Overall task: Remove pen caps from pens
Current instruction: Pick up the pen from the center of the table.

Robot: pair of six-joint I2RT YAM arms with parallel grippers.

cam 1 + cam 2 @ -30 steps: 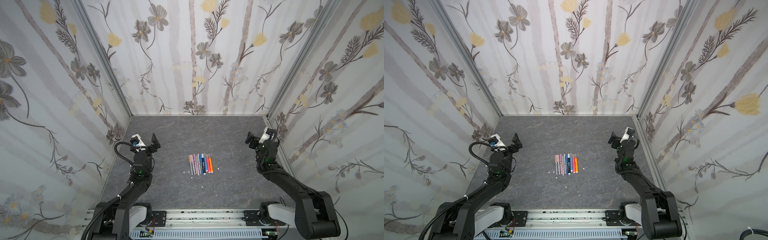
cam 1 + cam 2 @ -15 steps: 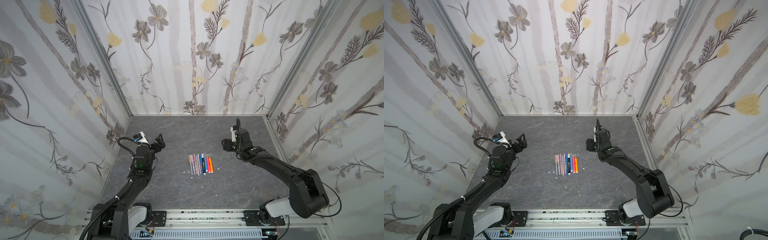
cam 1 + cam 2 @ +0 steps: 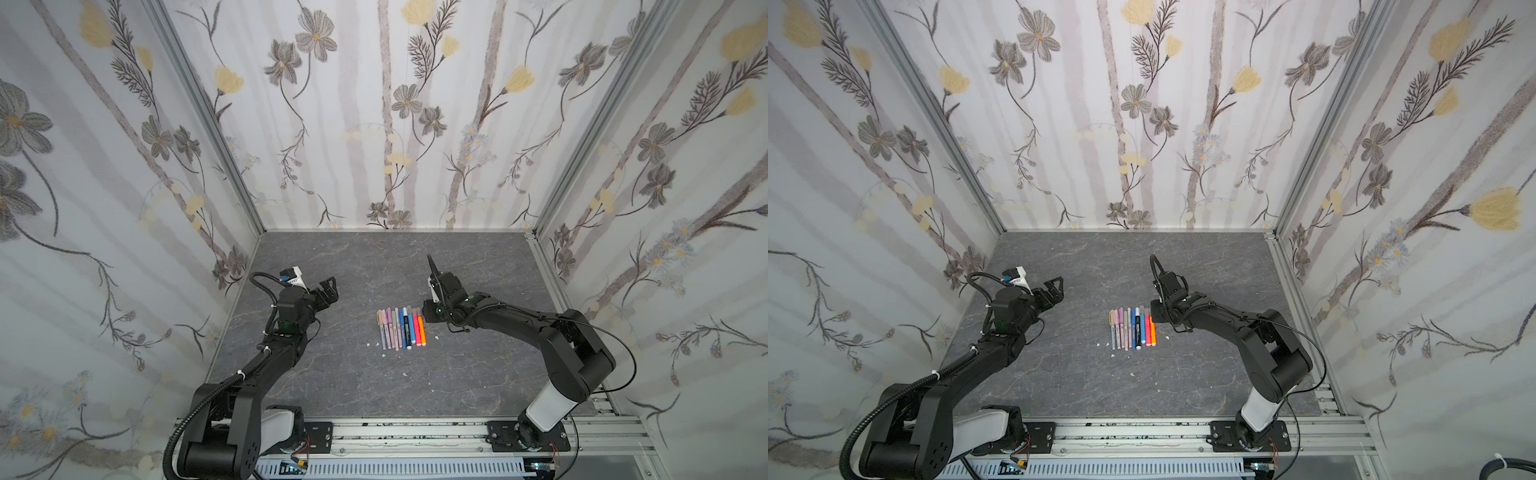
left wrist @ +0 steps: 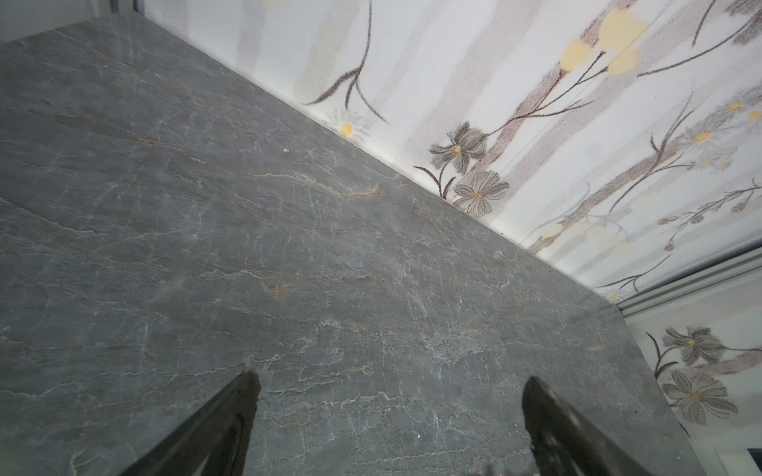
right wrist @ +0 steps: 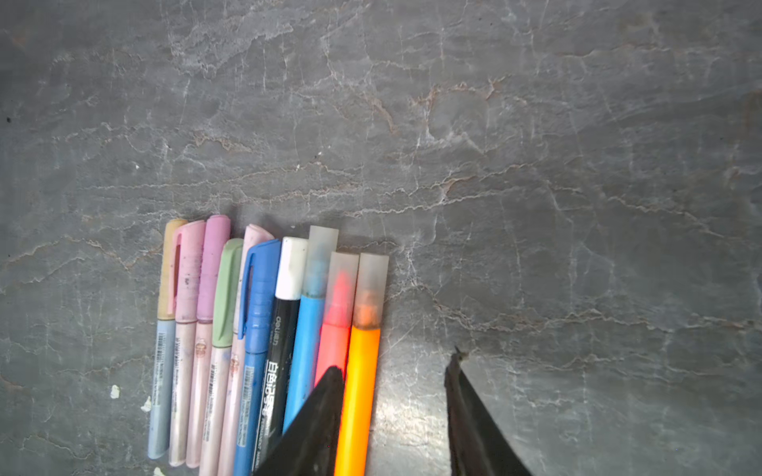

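Pens (image 3: 400,328): ten, flat at the centre of the grey stone-look table (image 3: 365,266), side by side and touching in one tight row. Same row visible in both top views (image 3: 1133,328).

Pen caps (image 5: 264,272): all still on, all at the end of the row away from the robot base. Across the row in the right wrist view: yellow, pink, mauve, green, pale pink and blue caps, then the white cap (image 5: 292,268) on the black marker (image 5: 277,362), then three frosted clear caps on the light blue pen (image 5: 307,342), coral-red pen (image 5: 335,342) and orange pen (image 5: 359,383).

Right gripper (image 5: 396,362): low over the robot's-right end of the row (image 3: 428,309) (image 3: 1156,311). Jaws apart, nothing clamped. One finger (image 5: 317,416) overlaps the coral-red barrel; other finger (image 5: 474,420) over bare table, well clear of the orange pen. Orange barrel between the two. Cannot tell whether any fingertip touches.

Left gripper (image 4: 391,377): spread wide, empty, above bare table well to the robot's left of the row (image 3: 330,286) (image 3: 1057,286), aimed toward the floral back wall (image 4: 536,103).

White specks (image 5: 114,391): scattered on the table near the row's barrel ends.
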